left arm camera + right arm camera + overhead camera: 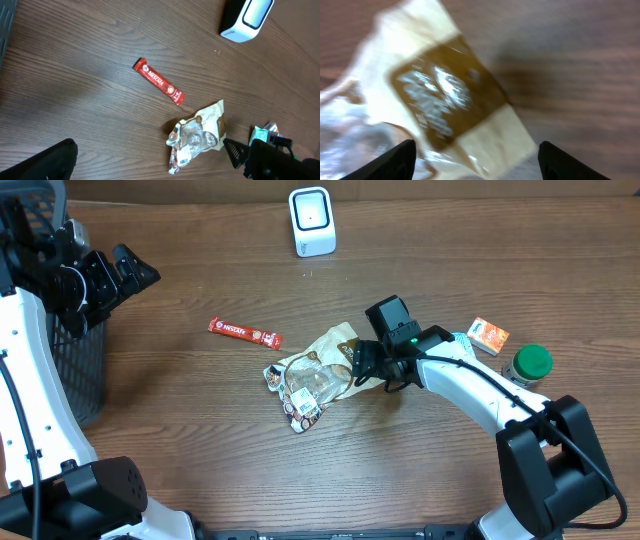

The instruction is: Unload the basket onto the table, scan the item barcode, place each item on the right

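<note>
Right end effector [475, 152], spread wide, hangs over diagonally lying snack packet [445, 100].

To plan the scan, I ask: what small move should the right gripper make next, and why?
Probably lower a little and close on the snack packet. The right gripper stands open just above its cream and brown end, holding nothing, and the white scanner stands apart.
</note>
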